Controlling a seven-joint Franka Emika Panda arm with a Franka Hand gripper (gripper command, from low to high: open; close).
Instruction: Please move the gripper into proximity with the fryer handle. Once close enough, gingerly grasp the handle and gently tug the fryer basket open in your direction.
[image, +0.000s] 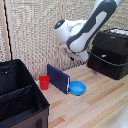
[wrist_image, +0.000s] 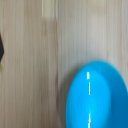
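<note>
The boxy black air fryer stands on the wooden table at the exterior view's right. Its lower drawer-like section, the fryer basket, looks shut flush with the body. I cannot make out the fryer handle; the arm's end overlaps the fryer's near side. The gripper hangs from the white-and-grey arm just to the left of the fryer, above the table. Its fingers are too blurred to read and only one fingertip shows at the left edge of the wrist view. The wrist view looks down on the table and a blue bowl.
A blue bowl lies below the gripper. A dark blue flat panel stands upright beside it, with a red cup further left. A big black fabric bin with dividers fills the lower left. A reeded wall stands behind.
</note>
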